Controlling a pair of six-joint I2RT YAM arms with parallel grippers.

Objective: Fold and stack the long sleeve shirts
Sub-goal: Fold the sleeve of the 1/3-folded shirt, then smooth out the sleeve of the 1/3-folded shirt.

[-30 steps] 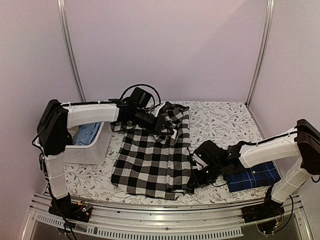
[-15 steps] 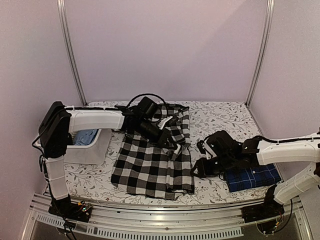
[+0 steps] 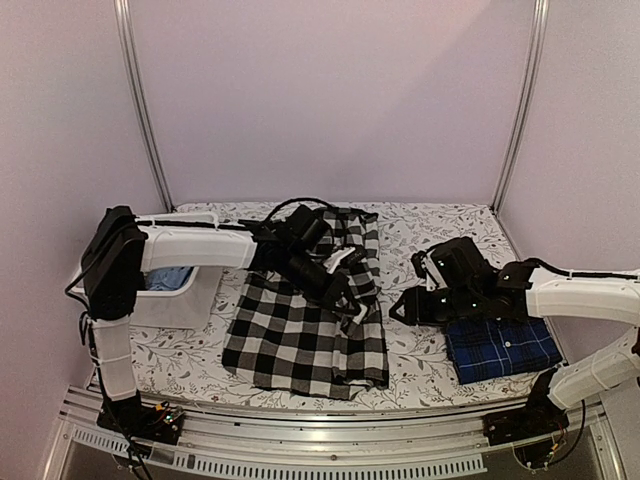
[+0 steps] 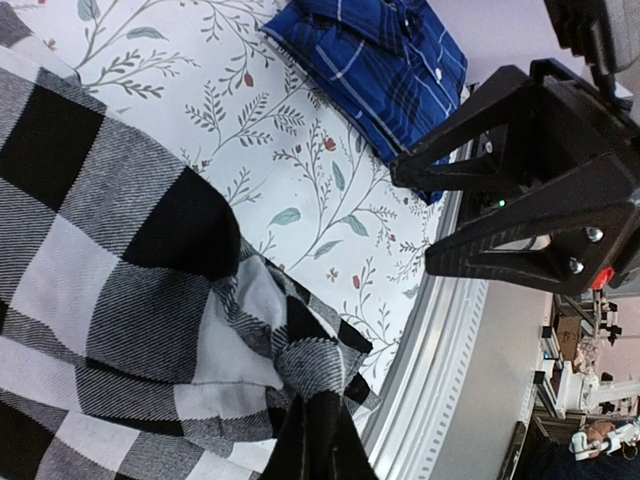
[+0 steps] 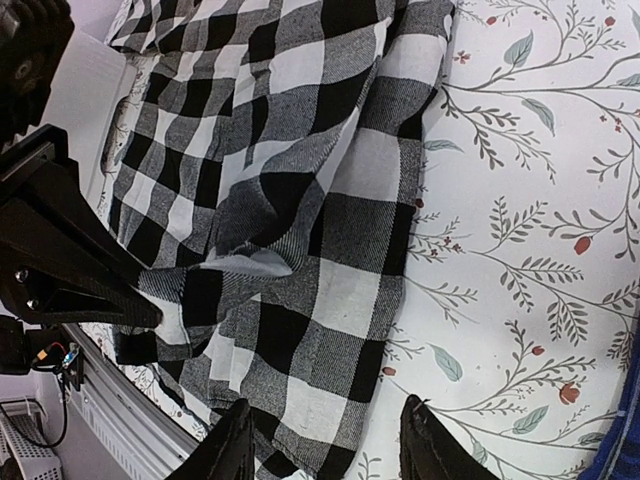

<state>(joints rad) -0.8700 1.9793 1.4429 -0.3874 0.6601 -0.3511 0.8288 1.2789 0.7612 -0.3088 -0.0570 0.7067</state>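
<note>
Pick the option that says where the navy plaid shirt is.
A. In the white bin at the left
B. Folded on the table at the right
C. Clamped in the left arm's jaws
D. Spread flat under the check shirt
B: the navy plaid shirt lies folded on the right side of the table, apart from the black-and-white check shirt spread in the middle.

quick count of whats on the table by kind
shirts: 2 (black-and-white check shirt, navy plaid shirt)
white bin: 1
light blue cloth in the bin: 1
total: 4
</note>
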